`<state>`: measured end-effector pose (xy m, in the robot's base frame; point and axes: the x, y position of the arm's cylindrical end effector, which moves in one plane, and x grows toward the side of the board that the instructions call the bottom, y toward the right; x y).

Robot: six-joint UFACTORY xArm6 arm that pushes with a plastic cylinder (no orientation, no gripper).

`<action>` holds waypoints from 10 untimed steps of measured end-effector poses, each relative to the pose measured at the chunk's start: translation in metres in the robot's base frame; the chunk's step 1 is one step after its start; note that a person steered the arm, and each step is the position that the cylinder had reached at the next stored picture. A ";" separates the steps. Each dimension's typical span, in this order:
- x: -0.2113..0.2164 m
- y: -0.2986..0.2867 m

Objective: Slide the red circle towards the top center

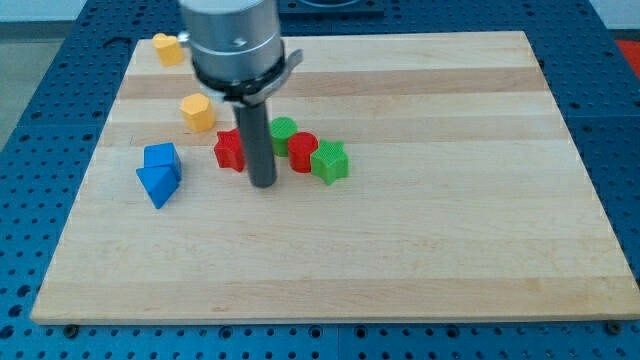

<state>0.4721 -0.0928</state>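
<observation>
The red circle (302, 152) lies left of the board's middle, between a green circle (284, 130) behind it and a green star (329, 161) touching its right side. My tip (262, 183) is on the board just left of and below the red circle, a small gap apart. The rod hides part of a red star-like block (229, 150) on its left.
A blue cube (161, 157) and a blue triangle (157, 184) sit at the view's left. A yellow hexagon (198, 113) lies above them, and another yellow block (166, 48) is at the wooden board's (420, 230) top left corner.
</observation>
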 end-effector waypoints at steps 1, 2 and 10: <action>0.006 0.007; -0.017 0.031; -0.153 0.068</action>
<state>0.3192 -0.0253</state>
